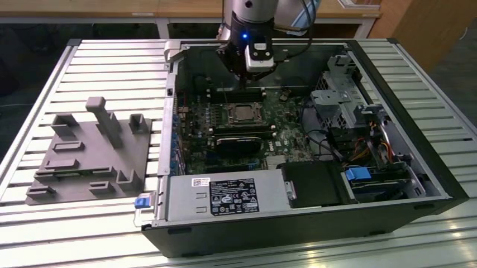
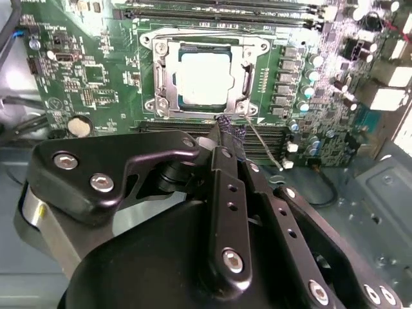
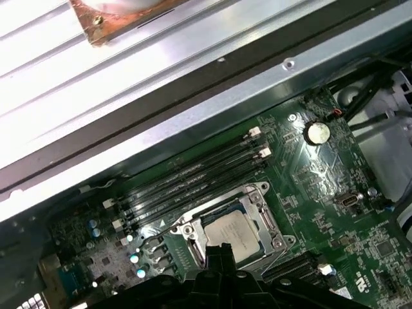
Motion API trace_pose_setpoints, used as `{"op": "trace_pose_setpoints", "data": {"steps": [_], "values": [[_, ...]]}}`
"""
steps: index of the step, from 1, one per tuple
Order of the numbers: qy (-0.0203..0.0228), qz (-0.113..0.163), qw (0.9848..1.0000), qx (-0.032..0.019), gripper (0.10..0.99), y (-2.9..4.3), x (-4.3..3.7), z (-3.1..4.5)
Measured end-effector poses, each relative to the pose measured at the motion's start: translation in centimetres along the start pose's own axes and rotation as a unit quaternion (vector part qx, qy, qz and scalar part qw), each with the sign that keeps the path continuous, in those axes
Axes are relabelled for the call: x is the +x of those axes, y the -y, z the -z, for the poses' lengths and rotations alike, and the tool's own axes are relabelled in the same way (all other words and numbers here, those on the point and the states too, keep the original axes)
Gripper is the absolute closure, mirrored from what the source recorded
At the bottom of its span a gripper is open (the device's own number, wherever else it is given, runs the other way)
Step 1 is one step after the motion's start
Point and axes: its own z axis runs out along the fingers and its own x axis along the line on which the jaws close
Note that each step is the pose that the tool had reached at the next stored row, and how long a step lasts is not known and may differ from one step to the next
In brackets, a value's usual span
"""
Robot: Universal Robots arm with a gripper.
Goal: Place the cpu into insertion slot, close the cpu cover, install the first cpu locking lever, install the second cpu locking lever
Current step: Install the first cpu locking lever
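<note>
Chip seated, cover down, gripper (image 2: pixel 232 132) at the socket's (image 2: pixel 256 45) edge

We see the chip (image 2: pixel 205 78) lying in the socket on the green board (image 2: pixel 90 84), with the cover frame (image 2: pixel 168 77) flat around it. The jaws are pressed together, pinching nothing. Their tip hangs just beside the socket, close to a thin wire lever (image 2: pixel 264 143) that juts out from one corner; we cannot tell whether they touch.
</note>
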Motion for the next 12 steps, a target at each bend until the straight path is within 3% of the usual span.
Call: {"op": "trace_pose_setpoints", "data": {"steps": [6, 12], "values": [[-0.0017, 0.038, 0.9993, 0.0019, 0.980, 0.00, 0.00, 0.00], [-0.0041, 0.093, 0.9957, 0.0048, 0.980, 0.00, 0.00, -0.02]]}}
